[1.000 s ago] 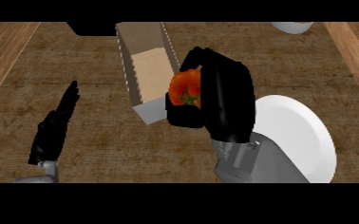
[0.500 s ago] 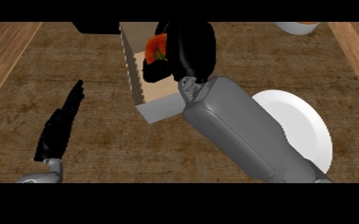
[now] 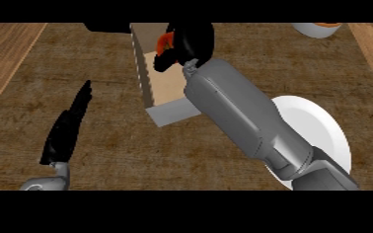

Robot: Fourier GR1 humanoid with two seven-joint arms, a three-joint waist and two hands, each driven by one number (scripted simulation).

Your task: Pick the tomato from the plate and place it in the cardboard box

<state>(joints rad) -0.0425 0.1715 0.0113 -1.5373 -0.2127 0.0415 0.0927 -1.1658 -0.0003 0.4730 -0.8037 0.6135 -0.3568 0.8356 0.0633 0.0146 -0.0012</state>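
Observation:
My right hand [image 3: 191, 44] is over the far part of the cardboard box [image 3: 162, 81], its fingers curled round the red tomato [image 3: 165, 41], of which only a sliver shows. The grey right forearm [image 3: 241, 113] crosses the box's right side and hides it. The white plate [image 3: 317, 128] lies at the lower right with nothing visible on it. My left hand [image 3: 67, 126] rests at the lower left of the counter, fingers straight, well apart from the box.
A white bowl [image 3: 317, 28] sits at the far right edge. A dark object [image 3: 109, 27] shows at the far edge left of the box. Wooden strips border the counter on both sides.
The right hand has carried the tomato from beside the plate up and left over the box. Since half a second ago it has moved further toward the far end of the box. The left hand is still.

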